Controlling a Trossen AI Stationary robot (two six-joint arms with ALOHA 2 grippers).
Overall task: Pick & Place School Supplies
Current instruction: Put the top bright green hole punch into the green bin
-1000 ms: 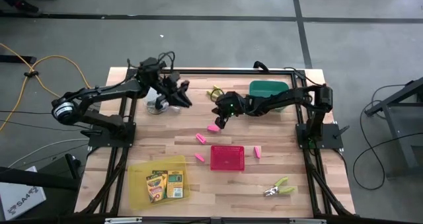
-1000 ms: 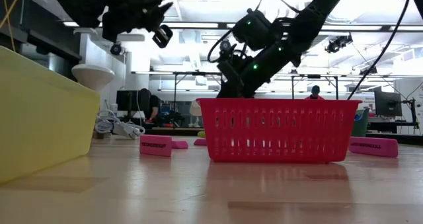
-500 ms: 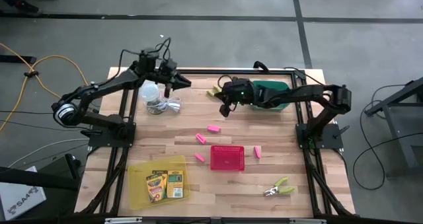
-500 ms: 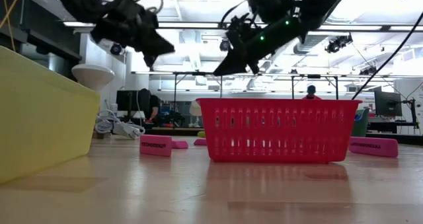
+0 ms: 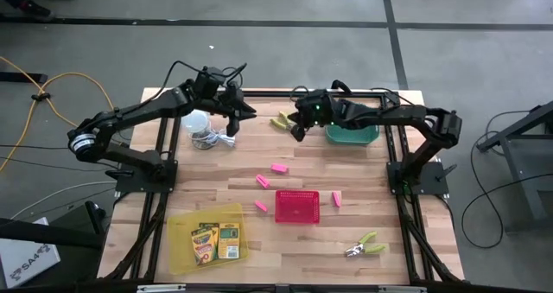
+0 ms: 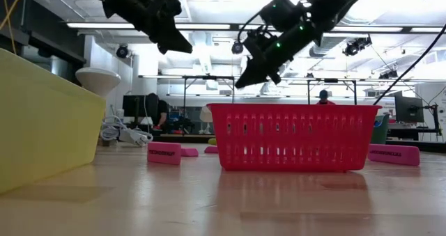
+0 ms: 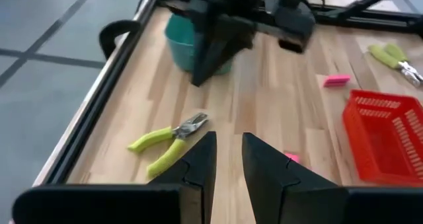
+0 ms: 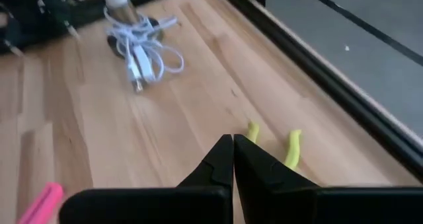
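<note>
While the shut, empty right gripper (image 5: 296,135) hovers just beside the pliers (image 5: 281,120), near the green tray (image 5: 352,136), it should probably open before descending; the left gripper (image 5: 243,113) waits nearby, slightly parted, empty.

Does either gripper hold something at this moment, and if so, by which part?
Nothing is held. The left gripper is slightly open with an empty gap, and the right gripper is shut on nothing; both hang above the lime-green-handled tool.

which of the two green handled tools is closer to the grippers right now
The green-handled tool at the table's far edge. It lies between the left gripper and the right gripper. The other green-handled tool lies at the near right, far from both.
</note>
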